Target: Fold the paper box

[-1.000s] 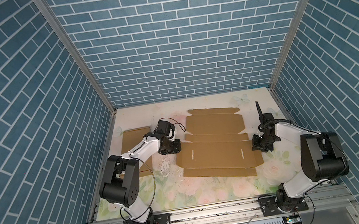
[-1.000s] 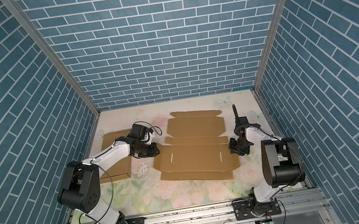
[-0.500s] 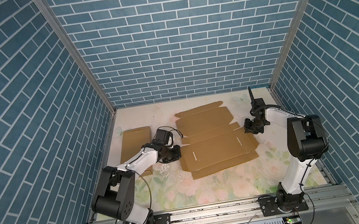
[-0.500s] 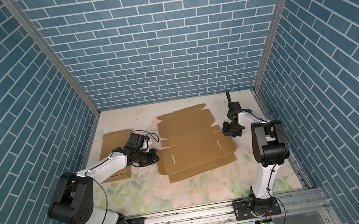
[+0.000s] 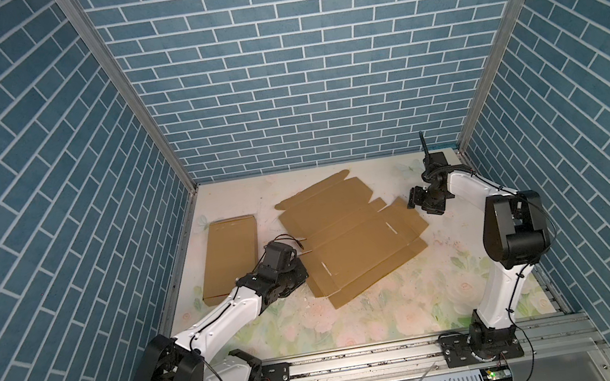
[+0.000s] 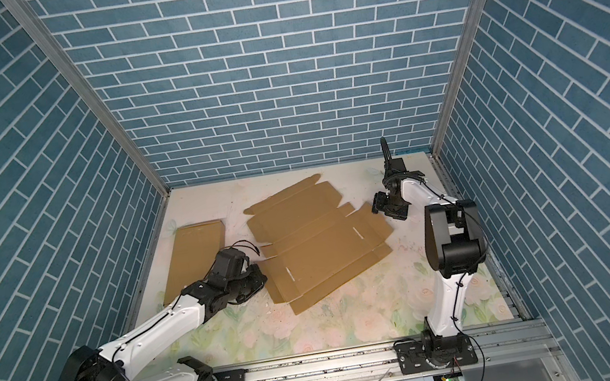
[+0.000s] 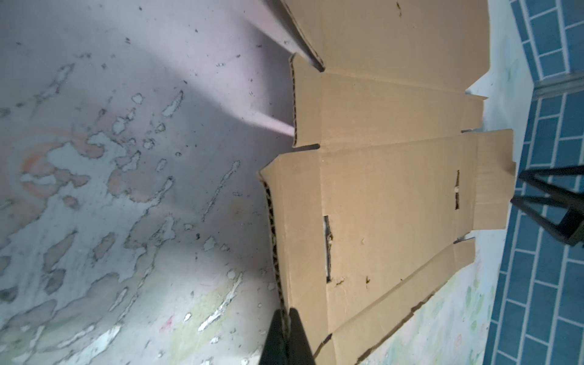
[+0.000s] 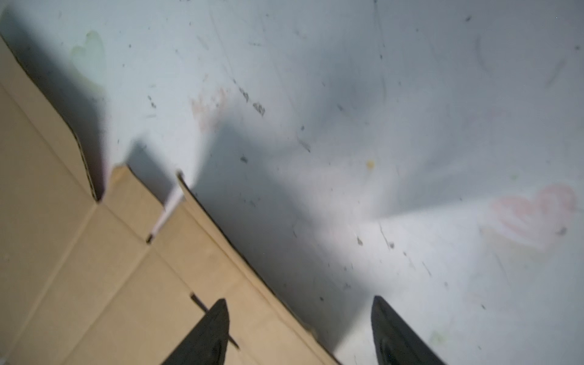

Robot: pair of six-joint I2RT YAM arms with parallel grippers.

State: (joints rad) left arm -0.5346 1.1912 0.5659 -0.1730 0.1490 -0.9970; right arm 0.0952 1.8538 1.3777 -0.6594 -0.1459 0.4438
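The paper box [image 5: 355,233] [image 6: 319,242] is a flat brown cardboard blank, lying askew in the middle of the floral table in both top views. My left gripper [image 5: 300,278] [image 6: 263,277] is at its near left edge. In the left wrist view the left gripper [image 7: 286,319] is shut on the corrugated edge of the paper box [image 7: 388,196]. My right gripper [image 5: 413,200] [image 6: 377,203] stands open at the blank's far right flap. In the right wrist view, one finger [image 8: 218,319] of the right gripper [image 8: 299,301] is over the cardboard [image 8: 94,268]. The other finger is over bare table, holding nothing.
A second flat piece of cardboard [image 5: 230,260] [image 6: 194,257] lies along the left side of the table. Blue brick walls close in the left, back and right. A metal rail [image 5: 361,359] carrying both arm bases runs along the front.
The blank has turned counter-clockwise, its left edge drawn toward the front by the left gripper. The right gripper moved toward the back and opened, letting go of the right flap.
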